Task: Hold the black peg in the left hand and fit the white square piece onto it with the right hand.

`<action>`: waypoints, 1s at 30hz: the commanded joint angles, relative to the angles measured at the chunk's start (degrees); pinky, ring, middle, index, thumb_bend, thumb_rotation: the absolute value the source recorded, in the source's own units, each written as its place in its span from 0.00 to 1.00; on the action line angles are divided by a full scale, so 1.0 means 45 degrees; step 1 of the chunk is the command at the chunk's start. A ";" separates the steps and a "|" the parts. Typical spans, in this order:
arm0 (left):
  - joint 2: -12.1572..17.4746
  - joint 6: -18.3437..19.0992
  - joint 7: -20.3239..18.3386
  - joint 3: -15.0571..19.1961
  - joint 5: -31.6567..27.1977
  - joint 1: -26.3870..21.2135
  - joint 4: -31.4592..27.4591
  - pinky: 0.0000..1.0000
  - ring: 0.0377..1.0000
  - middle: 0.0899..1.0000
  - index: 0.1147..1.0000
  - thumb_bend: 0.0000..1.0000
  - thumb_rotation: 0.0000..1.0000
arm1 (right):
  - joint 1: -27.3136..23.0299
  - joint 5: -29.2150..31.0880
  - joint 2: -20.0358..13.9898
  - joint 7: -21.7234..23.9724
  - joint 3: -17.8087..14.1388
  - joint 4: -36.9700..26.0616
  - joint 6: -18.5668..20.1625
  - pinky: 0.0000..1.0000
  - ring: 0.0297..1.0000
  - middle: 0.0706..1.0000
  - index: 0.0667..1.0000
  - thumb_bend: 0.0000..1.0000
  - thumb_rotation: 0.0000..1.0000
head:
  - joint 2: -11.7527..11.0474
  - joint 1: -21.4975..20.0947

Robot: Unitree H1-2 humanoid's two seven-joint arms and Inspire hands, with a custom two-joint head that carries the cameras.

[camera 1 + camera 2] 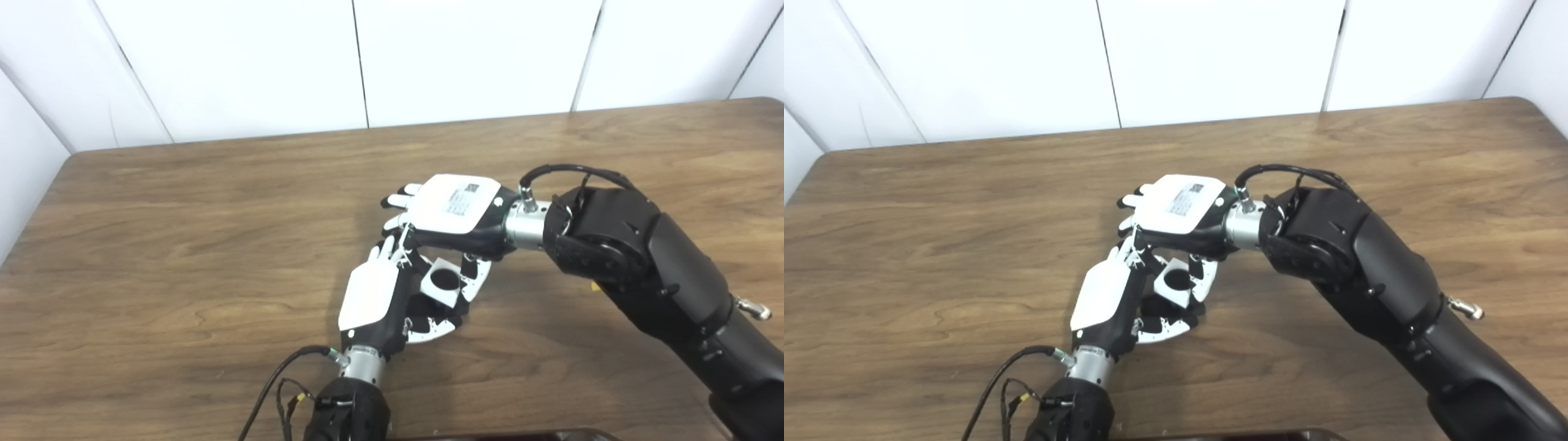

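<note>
Nearest me, at six o'clock, my left hand [372, 298] rises off its wrist with its white back turned to the cameras, its fingers [442, 323] curled around something dark that I take to be the black peg [424, 308]; most of that peg is hidden inside the grasp, so I cannot see how upright it stands. Just beyond it, toward one o'clock, the white square piece [442, 282] sits tilted over my left palm, its round dark hole facing up. My right hand [456, 211] reaches in from three o'clock, palm down, its thumb and fingers [473, 275] pinching the piece from above. Both hands hover close over the bare wooden tabletop [184, 257], touching or nearly so at their fingertips. I judge this to be the fitting step itself: the piece is at the peg, but whether the hole has caught the tip I cannot tell. Next I would need to level the piece, line the hole over the peg's axis, and press down gently while my left grip stays firm.
</note>
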 commanded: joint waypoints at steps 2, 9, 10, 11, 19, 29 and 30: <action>-0.0052 0.0322 -0.0127 -0.0131 0.0445 0.0124 0.0321 1.00 1.00 0.88 0.43 0.52 0.07 | -0.0235 -0.0168 -0.0107 0.0046 -0.0062 0.0128 0.0023 1.00 1.00 0.89 0.61 0.94 0.28 | 0.0018 0.0015; 0.0018 0.0448 -0.0133 -0.0130 0.0606 0.0247 0.0216 1.00 0.99 0.88 0.43 0.52 0.08 | -0.0172 -0.0125 -0.0156 -0.0099 -0.0195 0.0265 0.0040 1.00 1.00 0.89 0.62 0.99 0.29 | 0.0041 0.0118; 0.0035 0.0474 -0.0151 -0.0131 0.0647 0.0259 0.0192 1.00 0.99 0.88 0.56 0.71 0.20 | -0.0165 -0.0140 -0.0148 -0.0101 -0.0217 0.0273 0.0080 1.00 1.00 0.89 0.63 0.99 0.28 | 0.0056 0.0135; 0.0059 0.0479 -0.0152 -0.0134 0.0688 0.0261 0.0177 1.00 0.99 0.88 0.59 0.75 0.24 | -0.0160 -0.0168 -0.0142 -0.0090 -0.0236 0.0271 0.0126 1.00 1.00 0.89 0.63 0.99 0.28 | 0.0056 0.0135; 0.0129 0.0569 -0.0312 -0.0115 0.0811 0.0285 0.0002 1.00 0.99 0.88 0.70 0.80 0.31 | -0.0126 -0.0210 -0.0167 -0.0206 -0.0343 0.0310 0.0107 0.99 1.00 0.88 0.63 0.99 0.28 | 0.0085 0.0130; 0.0129 0.0658 -0.0360 -0.0136 0.0832 0.0325 -0.0093 1.00 0.98 0.89 0.76 0.82 0.31 | -0.0046 -0.0210 -0.0153 -0.0297 -0.0505 0.0463 0.0081 1.00 1.00 0.88 0.63 0.99 0.25 | 0.0165 0.0181; 0.0123 0.0667 -0.0365 -0.0130 0.0816 0.0334 -0.0102 1.00 0.98 0.89 0.76 0.82 0.31 | -0.0040 -0.0175 -0.0149 -0.0303 -0.0530 0.0478 0.0084 1.00 1.00 0.88 0.63 0.99 0.25 | 0.0165 0.0181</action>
